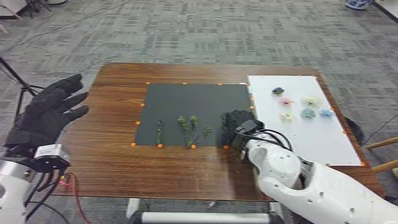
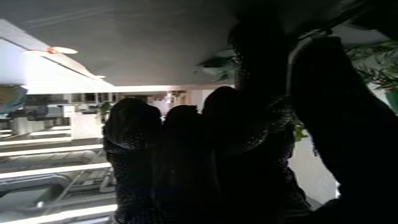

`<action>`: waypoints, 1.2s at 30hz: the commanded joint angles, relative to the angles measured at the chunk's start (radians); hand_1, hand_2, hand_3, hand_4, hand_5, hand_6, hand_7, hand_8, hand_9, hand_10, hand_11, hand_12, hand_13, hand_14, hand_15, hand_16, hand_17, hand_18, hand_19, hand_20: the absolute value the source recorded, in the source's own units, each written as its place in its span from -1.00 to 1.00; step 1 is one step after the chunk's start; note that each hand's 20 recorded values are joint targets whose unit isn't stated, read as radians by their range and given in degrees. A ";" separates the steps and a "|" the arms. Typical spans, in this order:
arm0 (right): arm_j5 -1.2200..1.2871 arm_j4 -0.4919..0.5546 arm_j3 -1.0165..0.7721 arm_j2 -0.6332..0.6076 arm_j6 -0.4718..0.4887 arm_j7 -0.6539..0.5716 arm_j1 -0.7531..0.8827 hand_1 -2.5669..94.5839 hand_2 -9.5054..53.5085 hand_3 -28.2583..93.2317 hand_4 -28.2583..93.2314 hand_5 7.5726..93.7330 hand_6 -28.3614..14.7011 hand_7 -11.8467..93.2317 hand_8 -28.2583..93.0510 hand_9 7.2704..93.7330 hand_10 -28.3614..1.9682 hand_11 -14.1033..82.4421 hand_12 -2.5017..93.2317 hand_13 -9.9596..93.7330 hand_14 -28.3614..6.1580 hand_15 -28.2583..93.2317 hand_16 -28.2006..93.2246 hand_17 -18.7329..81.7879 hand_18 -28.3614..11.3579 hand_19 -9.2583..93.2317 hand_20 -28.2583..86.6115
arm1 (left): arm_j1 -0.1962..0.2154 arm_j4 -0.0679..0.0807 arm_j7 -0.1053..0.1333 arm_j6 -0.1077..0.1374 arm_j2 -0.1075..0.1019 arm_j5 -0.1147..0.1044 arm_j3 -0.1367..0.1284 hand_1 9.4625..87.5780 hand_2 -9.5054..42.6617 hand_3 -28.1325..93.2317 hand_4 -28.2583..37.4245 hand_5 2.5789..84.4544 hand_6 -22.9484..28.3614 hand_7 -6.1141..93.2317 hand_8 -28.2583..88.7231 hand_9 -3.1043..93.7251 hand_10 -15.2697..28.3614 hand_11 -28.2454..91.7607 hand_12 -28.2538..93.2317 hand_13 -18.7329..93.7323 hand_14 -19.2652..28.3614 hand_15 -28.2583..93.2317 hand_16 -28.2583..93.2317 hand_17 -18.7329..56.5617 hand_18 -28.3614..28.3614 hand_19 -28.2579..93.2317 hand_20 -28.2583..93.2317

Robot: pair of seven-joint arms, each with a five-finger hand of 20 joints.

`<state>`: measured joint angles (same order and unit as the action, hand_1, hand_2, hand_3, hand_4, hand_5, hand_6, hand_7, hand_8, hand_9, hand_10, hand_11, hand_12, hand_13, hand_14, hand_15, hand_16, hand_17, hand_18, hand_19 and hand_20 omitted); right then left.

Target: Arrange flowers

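Off the table's left side, my left hand (image 1: 55, 109) is open and raised. My right hand (image 1: 236, 122) is low over the lower right edge of the dark mat (image 1: 182, 97). In the right wrist view, my right hand (image 2: 213, 150) has green leaves (image 2: 380, 65) near it, and a smaller green piece (image 2: 215, 65) is partly hidden behind it. A thin stem (image 1: 160, 133) and a bushier sprig (image 1: 189, 127) lie on the mat. Pink (image 1: 286, 101), dark blue (image 1: 278, 91), pale yellow (image 1: 311, 101), white (image 1: 287, 117), teal (image 1: 308, 113) and blue (image 1: 327, 113) flowers rest on the white board (image 1: 324, 145).
The brown wooden table (image 1: 111, 170) surrounds the mat. Small orange markers (image 1: 193, 146) line the mat's edges. The white board lies along the table's right side, with my right forearm across its lower part. A wooden chair (image 1: 384, 155) is beyond the right edge.
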<state>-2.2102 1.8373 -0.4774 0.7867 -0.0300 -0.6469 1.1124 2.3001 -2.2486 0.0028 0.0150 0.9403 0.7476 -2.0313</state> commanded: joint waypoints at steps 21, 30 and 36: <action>0.018 -0.009 -0.284 -0.224 -0.155 -0.119 0.140 -0.54 -1.00 0.84 -1.00 -0.06 -0.05 -0.47 -0.68 0.01 -0.07 -0.31 -0.50 0.44 0.06 0.88 0.01 -0.03 -0.75 0.85 0.39 | 0.028 -0.009 0.005 0.003 0.016 -0.006 -0.017 -0.60 -0.79 0.63 -0.93 -0.54 -0.05 -0.42 -0.69 -0.65 0.10 -0.28 -0.21 -0.59 0.32 0.11 -0.59 -0.89 0.71 0.12 -0.37; 0.016 -0.042 -0.309 -0.208 -0.125 -0.119 0.189 -0.45 -1.00 0.76 -1.00 -0.07 -0.01 -0.45 -0.69 0.01 -0.04 -0.39 -0.56 0.44 0.08 0.89 -0.03 -0.02 -0.74 0.85 0.39 | 0.032 -0.008 0.004 0.001 0.016 -0.006 -0.019 -0.60 -0.80 0.63 -0.93 -0.54 -0.05 -0.44 -0.68 -0.65 0.10 -0.29 -0.20 -0.59 0.32 0.09 -0.59 -0.89 0.71 0.12 -0.37; 0.013 -0.067 -0.256 -0.197 -0.118 -0.113 0.148 -0.41 -1.00 0.71 -1.00 -0.01 0.03 -0.44 -0.70 0.09 0.01 -0.35 -0.54 0.45 0.09 0.89 -0.04 -0.02 -0.74 0.85 0.39 | 0.028 -0.007 0.004 -0.005 0.013 -0.003 -0.015 -0.60 -0.80 0.63 -0.92 -0.54 -0.05 -0.44 -0.68 -0.65 0.10 -0.30 -0.19 -0.59 0.32 0.09 -0.58 -0.89 0.71 0.11 -0.37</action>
<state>-2.1865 1.7895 -0.7850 0.5700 -0.1578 -0.7644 1.2945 2.3238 -2.2511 0.0062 0.0146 0.9482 0.7471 -2.0462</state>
